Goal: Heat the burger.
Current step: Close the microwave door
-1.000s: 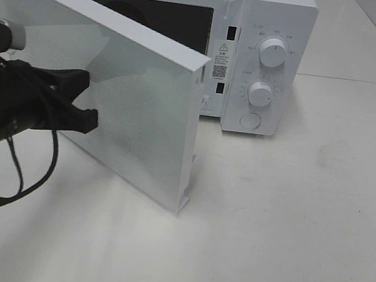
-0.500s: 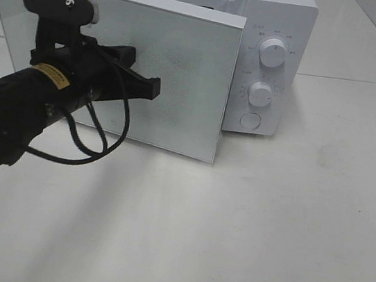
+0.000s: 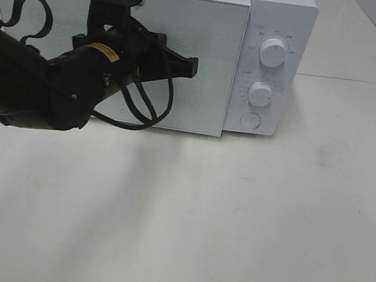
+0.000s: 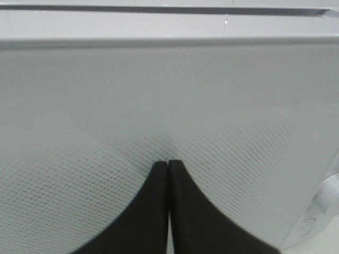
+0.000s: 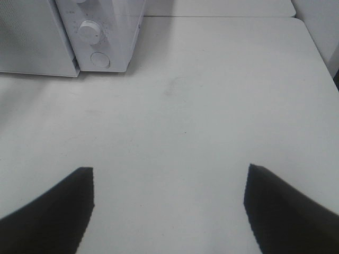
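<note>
Squeezed tight shut, nothing inside: left gripper [image 3: 193, 66], tips right up against the white microwave door [image 3: 207, 52], upper middle of the high view. Spread wide above the table [image 5: 212, 106], holding nothing: right gripper [image 5: 168, 169]. Swung wide open a second ago, now nearly shut: that door. No sight of the burger anywhere, so no telling its place or which way it points.
</note>
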You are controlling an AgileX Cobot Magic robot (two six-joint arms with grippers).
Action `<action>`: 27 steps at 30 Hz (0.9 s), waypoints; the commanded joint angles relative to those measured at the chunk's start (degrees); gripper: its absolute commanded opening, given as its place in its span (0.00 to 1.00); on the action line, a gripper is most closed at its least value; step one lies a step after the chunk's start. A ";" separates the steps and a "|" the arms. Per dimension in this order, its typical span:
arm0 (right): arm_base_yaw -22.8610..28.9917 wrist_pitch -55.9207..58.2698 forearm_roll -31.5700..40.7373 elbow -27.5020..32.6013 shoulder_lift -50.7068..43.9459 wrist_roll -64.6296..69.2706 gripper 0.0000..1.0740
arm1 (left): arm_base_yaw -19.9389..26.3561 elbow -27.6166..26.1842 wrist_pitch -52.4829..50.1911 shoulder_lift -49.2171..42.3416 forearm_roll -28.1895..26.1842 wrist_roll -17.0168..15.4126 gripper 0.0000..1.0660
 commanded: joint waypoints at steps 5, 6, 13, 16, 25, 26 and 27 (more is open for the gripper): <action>-0.52 -0.69 0.11 0.17 -1.78 -0.29 0.71 | 1.03 -7.56 0.34 3.32 -4.76 3.15 0.00; -0.52 -0.69 0.11 0.17 -1.78 -0.29 0.71 | 1.03 -7.56 0.34 3.32 -4.76 3.15 0.00; -0.52 -0.69 0.11 0.17 -1.78 -0.23 0.71 | 0.17 -9.00 4.13 2.69 -4.41 3.27 0.00; -0.52 -0.69 0.11 0.17 -1.78 -0.23 0.71 | -1.66 -7.05 9.57 0.40 -4.47 4.41 0.00; -0.52 -0.69 0.11 0.17 -1.78 -0.23 0.71 | -3.90 -1.38 20.34 -4.47 -4.70 4.18 0.51; -0.52 -0.69 0.11 0.17 -1.78 -0.23 0.71 | -3.90 -0.63 24.47 -5.79 -4.70 4.18 0.79; -0.52 -0.69 0.11 0.17 -1.78 -0.23 0.71 | -3.90 -0.63 24.47 -5.79 -4.70 4.18 0.79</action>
